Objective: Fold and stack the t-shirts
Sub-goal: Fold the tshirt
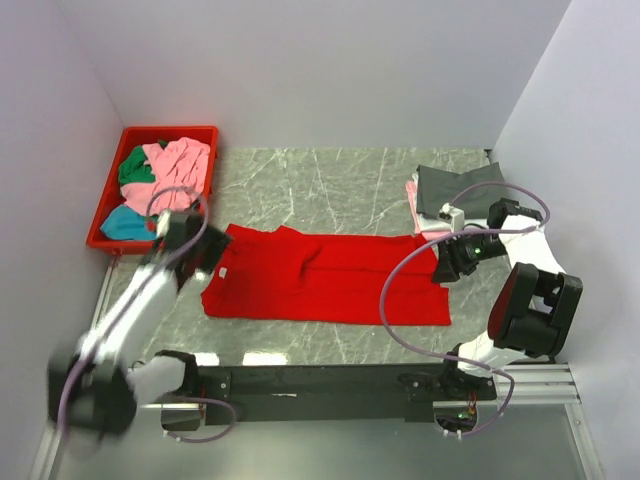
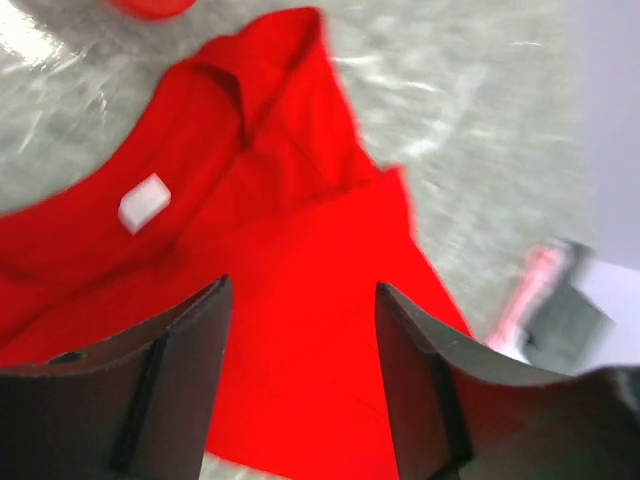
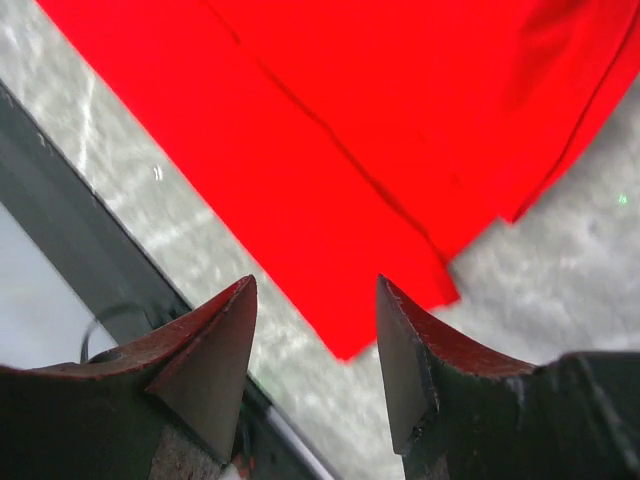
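Currently the left gripper (image 2: 300,300) and right gripper (image 3: 315,295) hover, jaws apart (nothing held), over opposite ends of the spread red tee (image 1: 325,275).

**Red t-shirt** (image 1: 325,275): folded lengthwise into a flat band at the centre of the table (image 1: 330,190), running from 9 to 3 o'clock. Its collar and white neck label (image 2: 143,200) are at the 9 o'clock end.

**Dark grey t-shirt** (image 1: 455,188): folded, at 2 o'clock, lying on a folded pink t-shirt (image 1: 412,198).

**Crumpled pink t-shirt** (image 1: 178,165), **green t-shirt** (image 1: 135,168), **teal t-shirt** (image 1: 125,222): heaped in the bin (image 1: 170,130) at 10 o'clock.
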You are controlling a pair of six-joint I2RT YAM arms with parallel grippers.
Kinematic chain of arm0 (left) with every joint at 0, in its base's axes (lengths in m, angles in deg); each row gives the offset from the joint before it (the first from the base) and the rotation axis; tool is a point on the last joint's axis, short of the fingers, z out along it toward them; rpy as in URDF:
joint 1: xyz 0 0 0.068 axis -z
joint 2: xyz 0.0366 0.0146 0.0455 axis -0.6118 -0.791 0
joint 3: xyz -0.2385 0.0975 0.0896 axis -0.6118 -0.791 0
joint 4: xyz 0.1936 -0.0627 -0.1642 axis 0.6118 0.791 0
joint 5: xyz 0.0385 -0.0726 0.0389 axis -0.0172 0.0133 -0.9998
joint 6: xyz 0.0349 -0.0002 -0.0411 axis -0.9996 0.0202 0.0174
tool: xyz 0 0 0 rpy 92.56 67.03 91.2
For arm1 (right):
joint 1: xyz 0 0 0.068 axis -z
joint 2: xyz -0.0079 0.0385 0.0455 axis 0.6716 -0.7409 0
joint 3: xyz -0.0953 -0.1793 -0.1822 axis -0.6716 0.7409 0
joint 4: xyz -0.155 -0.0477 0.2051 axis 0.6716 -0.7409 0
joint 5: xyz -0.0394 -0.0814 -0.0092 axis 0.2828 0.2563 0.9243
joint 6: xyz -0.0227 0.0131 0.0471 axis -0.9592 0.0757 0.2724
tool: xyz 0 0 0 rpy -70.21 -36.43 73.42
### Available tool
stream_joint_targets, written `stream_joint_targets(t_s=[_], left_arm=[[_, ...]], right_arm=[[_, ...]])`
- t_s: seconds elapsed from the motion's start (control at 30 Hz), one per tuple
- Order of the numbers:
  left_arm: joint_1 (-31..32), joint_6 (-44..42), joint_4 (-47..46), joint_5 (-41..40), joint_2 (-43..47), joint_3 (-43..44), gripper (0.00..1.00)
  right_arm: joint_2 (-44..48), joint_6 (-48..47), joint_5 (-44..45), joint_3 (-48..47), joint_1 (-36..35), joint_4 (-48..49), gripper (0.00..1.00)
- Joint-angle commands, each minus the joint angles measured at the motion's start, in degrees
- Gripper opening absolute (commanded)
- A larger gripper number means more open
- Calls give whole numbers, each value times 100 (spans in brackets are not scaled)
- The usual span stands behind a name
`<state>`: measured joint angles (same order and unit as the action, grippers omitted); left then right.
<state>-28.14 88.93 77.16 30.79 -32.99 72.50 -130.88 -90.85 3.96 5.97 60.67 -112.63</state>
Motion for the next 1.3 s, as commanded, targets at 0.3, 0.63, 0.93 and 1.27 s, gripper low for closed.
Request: stream_joint_targets(t_s=[0.3, 0.63, 0.93, 1.27], left_arm=[[448, 860, 1875, -1471, -4822, 3900, 62], [465, 720, 2623, -1639, -6078, 5069, 52], [474, 185, 3073, -1649, -7143, 5975, 40], [404, -966, 2159, -1033, -7644, 6879, 0]], right_arm=[[524, 693, -890, 546, -37, 1066, 58], [541, 754, -1022, 616, -37, 1154, 58], [743, 710, -1049, 651, -20, 1075, 58], [937, 535, -1145, 520, 112, 794, 58]])
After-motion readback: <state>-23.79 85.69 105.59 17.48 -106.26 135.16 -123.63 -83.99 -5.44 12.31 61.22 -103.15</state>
